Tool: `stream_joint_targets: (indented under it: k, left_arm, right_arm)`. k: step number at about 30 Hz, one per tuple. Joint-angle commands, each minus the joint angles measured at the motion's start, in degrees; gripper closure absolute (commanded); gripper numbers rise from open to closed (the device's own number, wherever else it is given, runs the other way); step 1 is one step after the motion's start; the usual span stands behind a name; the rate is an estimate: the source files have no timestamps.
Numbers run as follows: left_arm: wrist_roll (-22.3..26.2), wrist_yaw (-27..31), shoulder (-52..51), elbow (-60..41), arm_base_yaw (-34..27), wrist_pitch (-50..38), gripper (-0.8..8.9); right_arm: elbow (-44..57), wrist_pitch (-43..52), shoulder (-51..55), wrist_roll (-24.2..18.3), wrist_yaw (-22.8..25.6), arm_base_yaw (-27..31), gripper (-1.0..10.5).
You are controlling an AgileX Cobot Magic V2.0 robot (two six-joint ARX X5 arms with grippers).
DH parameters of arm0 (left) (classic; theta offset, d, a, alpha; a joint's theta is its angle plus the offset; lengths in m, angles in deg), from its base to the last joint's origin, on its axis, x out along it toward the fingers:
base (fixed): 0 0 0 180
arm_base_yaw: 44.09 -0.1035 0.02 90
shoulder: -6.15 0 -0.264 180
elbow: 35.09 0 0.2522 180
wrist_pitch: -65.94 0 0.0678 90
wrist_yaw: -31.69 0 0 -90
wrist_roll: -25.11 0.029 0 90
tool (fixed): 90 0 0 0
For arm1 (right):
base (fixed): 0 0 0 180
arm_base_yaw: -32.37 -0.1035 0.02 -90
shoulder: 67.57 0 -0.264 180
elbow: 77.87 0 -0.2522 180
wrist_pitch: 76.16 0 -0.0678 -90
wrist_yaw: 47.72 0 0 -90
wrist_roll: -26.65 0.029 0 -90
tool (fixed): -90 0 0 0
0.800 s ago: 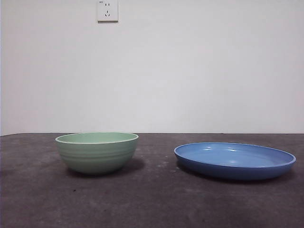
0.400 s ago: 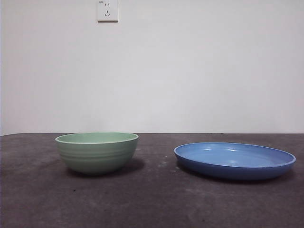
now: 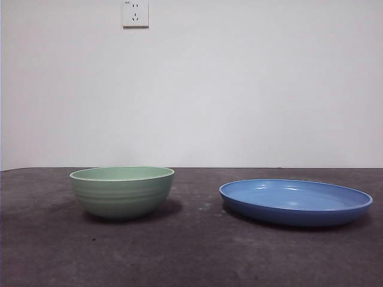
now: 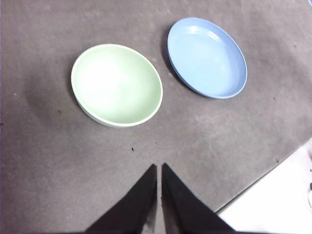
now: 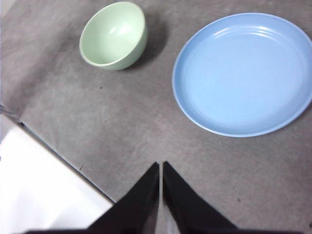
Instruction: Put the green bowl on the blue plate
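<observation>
Both arms hang high above the table, looking down on it, and neither shows in the front view. The left gripper (image 4: 159,168) has its two black jaws pressed together with only a thin slit between them, holding nothing; it hovers over bare table near the table's edge, well short of the green bowl (image 4: 117,84). The right gripper (image 5: 160,165) is likewise closed and empty, poised above the dark grey table (image 3: 191,251) near its edge, apart from both dishes.

From the front, the green bowl (image 3: 122,191) stands upright on the table on the left side. It is pale mint, with faint horizontal ridges around its outer wall and a lighter rim; its inside is empty. The blue plate (image 3: 295,202) lies flat on the right side, well apart from the bowl with bare table between them. It is wide, shallow and glossy, with a low raised rim. Behind, a white wall carries a wall socket (image 3: 136,13).
</observation>
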Motion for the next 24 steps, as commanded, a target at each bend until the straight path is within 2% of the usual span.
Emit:
stream_joint_targets:
  k: [1, 5, 7, 9, 11, 12, 20, 24]
  left_arm:
    - [1.33, -0.50, 0.31, 1.16, 0.37, -0.28, 7.98]
    - [1.16, -0.50, 0.31, 1.16, 0.35, -0.33, 7.54]
    - [1.11, -0.50, 0.31, 1.16, 0.35, -0.37, 6.63]
    - [1.11, -0.50, 0.33, 1.16, 0.35, -0.39, 5.22]
    - [1.14, -0.50, 0.33, 1.16, 0.35, -0.39, 4.19]
    - [1.11, -0.50, 0.33, 1.16, 0.35, -0.39, 3.97]
    - [0.85, -0.48, 0.50, 1.16, 0.35, -0.66, 3.99]
    - [-1.79, -0.46, 2.01, 1.16, 0.37, -1.53, 3.99]
  right_arm:
    - [-1.11, 0.39, -0.35, -1.42, -0.09, -0.92, 9.4]
    - [-1.11, 0.39, -0.33, -1.36, -0.04, -1.03, 9.0]
    - [-1.11, 0.39, -0.33, -1.14, -0.02, -1.03, 7.9]
    - [-1.11, 0.39, -0.33, -1.09, -0.02, -1.03, 6.3]
    - [-1.11, 0.37, -0.33, -1.09, -0.02, -1.03, 5.8]
    - [-1.11, 0.39, -0.33, -1.07, -0.02, -1.03, 5.8]
    - [-1.11, 0.39, -0.33, -0.92, -0.02, -1.03, 5.8]
    - [-1.11, 0.50, -0.33, -0.90, -0.04, -1.03, 5.8]
